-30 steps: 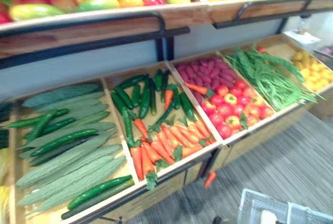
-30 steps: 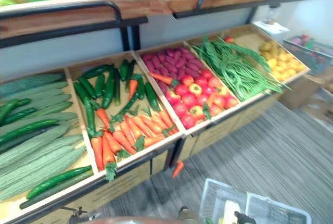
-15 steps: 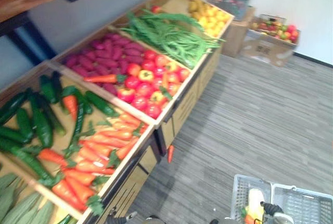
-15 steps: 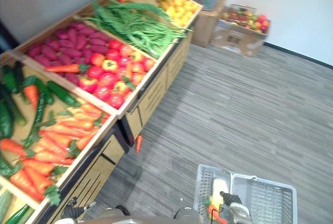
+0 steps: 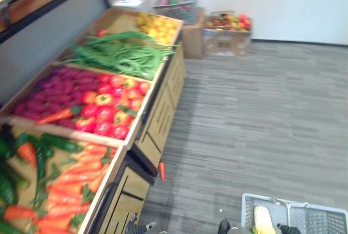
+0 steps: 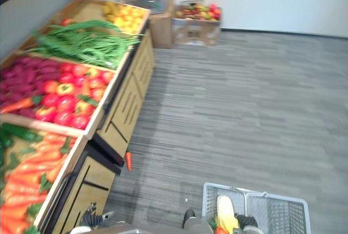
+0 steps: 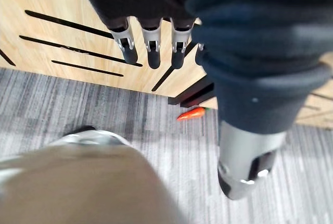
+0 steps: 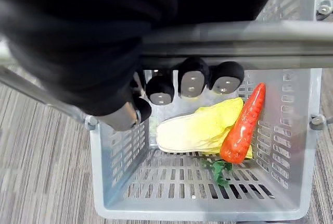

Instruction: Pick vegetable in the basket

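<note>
**Right hand clasps the basket handle**

The right hand [image 8: 191,81] has its fingers curled round the grey handle [image 8: 250,31] of the slotted basket [image 8: 119,151]. Just past the fingertips, inside the basket, a pale yellow cabbage [image 8: 200,130] lies with an orange carrot [image 8: 244,125] leaning against it. Grey striped floor [image 8: 41,172] lies around.

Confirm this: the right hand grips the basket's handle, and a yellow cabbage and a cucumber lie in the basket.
Not quite. It is a carrot, not a cucumber: the right wrist view shows it, orange, beside the yellow cabbage in the basket. The right hand does grip the handle.
</note>
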You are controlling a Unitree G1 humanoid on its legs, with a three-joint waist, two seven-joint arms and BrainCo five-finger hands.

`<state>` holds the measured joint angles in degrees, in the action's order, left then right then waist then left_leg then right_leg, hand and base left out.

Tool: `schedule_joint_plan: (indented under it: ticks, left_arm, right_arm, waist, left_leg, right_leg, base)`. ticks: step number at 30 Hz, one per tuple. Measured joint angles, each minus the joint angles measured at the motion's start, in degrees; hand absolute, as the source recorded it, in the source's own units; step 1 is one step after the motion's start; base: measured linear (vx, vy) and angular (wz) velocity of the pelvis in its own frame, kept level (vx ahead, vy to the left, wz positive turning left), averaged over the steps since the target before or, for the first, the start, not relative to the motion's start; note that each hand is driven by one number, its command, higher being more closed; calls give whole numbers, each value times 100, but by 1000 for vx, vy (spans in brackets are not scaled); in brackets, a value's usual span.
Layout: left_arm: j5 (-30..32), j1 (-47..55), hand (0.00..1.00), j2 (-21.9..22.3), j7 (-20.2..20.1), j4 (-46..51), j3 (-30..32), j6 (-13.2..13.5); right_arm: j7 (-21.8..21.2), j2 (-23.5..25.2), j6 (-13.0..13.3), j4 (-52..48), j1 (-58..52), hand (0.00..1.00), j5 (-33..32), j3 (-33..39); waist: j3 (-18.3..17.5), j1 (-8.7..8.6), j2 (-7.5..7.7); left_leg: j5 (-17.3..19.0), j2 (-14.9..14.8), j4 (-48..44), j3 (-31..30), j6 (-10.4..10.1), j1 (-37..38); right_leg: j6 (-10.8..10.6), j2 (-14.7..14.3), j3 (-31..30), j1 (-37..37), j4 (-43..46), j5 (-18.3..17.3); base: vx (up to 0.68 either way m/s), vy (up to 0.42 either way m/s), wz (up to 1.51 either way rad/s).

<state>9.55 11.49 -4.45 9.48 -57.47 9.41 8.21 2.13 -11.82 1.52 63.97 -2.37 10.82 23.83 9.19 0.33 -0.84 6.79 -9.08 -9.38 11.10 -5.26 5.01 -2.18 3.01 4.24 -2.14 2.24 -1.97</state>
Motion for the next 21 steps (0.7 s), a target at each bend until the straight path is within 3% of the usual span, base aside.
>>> schedule_joint_plan:
  ticks: [3,6,8,12,14,19,21]
  left_arm:
    - [-38,50,0,-29,136,-27,2,1]
    - [-29,17,0,-65,182,-66,11,15]
    - [-15,8,0,-14,198,-70,8,46]
    - [24,-8,0,-2,221,-72,1,46]
    - [23,-55,0,21,233,-71,0,43]
    - [19,-148,0,59,258,-76,3,43]
    - [19,-152,0,91,265,-71,59,48]
  right_arm:
    - [7,-96,-4,32,-129,100,12,-94]
    - [-1,-38,-92,125,-215,100,-14,-189]
    - [31,25,-202,107,-343,100,-16,-186]
    - [74,167,-259,-77,-532,100,-198,-184]
    - [123,280,-256,-238,-612,100,-214,-184]
    - [245,417,-222,-468,-714,100,-235,-73]
    - [263,520,-195,-483,-609,100,-233,63]
  waist:
    - [-171,-5,-235]
    - [-197,-10,-61]
    - [-202,-18,-79]
    - [-258,-11,-147]
    - [-276,3,-105]
    - [-260,11,-99]
    - [-207,80,-6]
  left_leg:
    - [431,208,101,-779,52,124]
    - [441,542,-98,-851,75,40]
    - [508,598,-66,-733,149,128]
    - [979,380,24,-499,132,260]
    - [1018,336,24,-414,129,311]
    - [1064,263,11,-165,58,426]
    - [1194,230,-64,170,58,565]
  right_leg:
    - [-172,-202,-654,-162,-228,299]
    - [-272,73,-1069,-156,-538,590]
    - [-276,155,-1054,-153,-570,600]
    - [-319,74,-729,-144,-633,726]
    - [-331,56,-698,-129,-638,732]
    - [-278,8,-627,-477,106,450]
    - [130,233,319,-1107,1522,-73]
  base:
    - [-14,146,-112]
    - [-36,190,-77]
    - [-59,200,-28]
    - [-25,106,-15]
    - [2,22,-12]
    - [9,-14,-20]
    - [16,-43,-67]
